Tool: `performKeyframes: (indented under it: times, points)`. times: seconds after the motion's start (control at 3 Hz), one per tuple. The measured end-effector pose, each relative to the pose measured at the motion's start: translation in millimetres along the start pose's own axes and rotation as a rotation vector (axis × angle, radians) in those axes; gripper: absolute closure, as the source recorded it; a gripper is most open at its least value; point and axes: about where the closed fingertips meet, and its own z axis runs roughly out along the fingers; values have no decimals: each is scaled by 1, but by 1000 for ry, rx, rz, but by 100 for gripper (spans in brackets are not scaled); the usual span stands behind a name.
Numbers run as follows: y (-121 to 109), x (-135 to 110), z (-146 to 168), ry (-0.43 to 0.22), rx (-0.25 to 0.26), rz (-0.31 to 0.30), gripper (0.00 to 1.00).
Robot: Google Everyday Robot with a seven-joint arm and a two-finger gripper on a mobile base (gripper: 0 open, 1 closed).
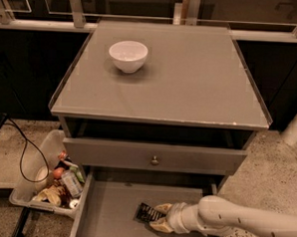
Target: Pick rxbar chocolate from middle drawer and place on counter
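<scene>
just above grey middle drawer (108, 220) floor, rxbar chocolate (146, 212) is held between jaws.

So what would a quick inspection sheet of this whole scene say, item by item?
Surface: the counter is flat and grey, with a white bowl towards its back left.
Job's things: the rxbar chocolate is held in the gripper inside the open middle drawer, not yet on the counter.
Clutter: a plastic bin of packets and bottles sits on the floor left of the drawer.
Grippers: the gripper is down inside the middle drawer, at the bar's right end.
Cables: a black cable loops across the floor at left.
Surroundings: speckled floor; a drawer front with a round knob above the open drawer.
</scene>
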Motion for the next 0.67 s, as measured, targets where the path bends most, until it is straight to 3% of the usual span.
performKeyframes:
  times: [0.67]
  points:
    - [-8,-44,-78,12,-68,-1,100]
